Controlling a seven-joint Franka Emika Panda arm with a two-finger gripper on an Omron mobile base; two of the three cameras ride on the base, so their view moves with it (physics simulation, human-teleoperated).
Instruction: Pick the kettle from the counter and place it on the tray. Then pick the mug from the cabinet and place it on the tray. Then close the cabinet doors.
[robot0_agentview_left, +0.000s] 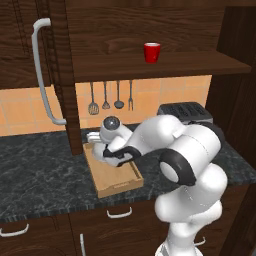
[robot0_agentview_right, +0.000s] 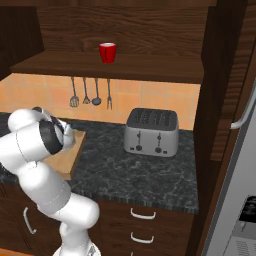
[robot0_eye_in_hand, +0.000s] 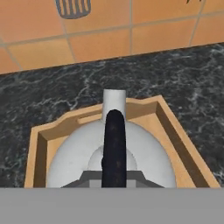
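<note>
At the far left of the left base view, an open cabinet door (robot0_agentview_left: 60, 70) stands edge-on with its long curved silver handle (robot0_agentview_left: 42, 70). Right of it, the dark marbled worktop (robot0_agentview_left: 40, 175) carries a shallow wooden tray (robot0_agentview_left: 117, 186), and the arm bends low over the tray's far end, its gripper (robot0_agentview_left: 102, 147) down among the white links. The hand view looks straight onto the kettle (robot0_eye_in_hand: 70, 157): it sits inside the tray (robot0_eye_in_hand: 41, 140), spout (robot0_eye_in_hand: 113, 98) aimed at the tiled wall, black handle (robot0_eye_in_hand: 114, 148) running up the middle of the dome. Whether the gripper is spread or pinching the handle cannot be told, since its fingertips are hidden. Above the tray, four utensils (robot0_agentview_left: 111, 97) hang on the orange tiles under the cabinet (robot0_agentview_left: 150, 30) shelf. The red mug (robot0_agentview_left: 152, 52) stands upright on that shelf, well apart from the arm. Further right, a silver toaster (robot0_agentview_right: 151, 132) rests on the worktop against the wall, and the second door (robot0_agentview_right: 247, 115) is open at the right edge of the right base view.
</note>
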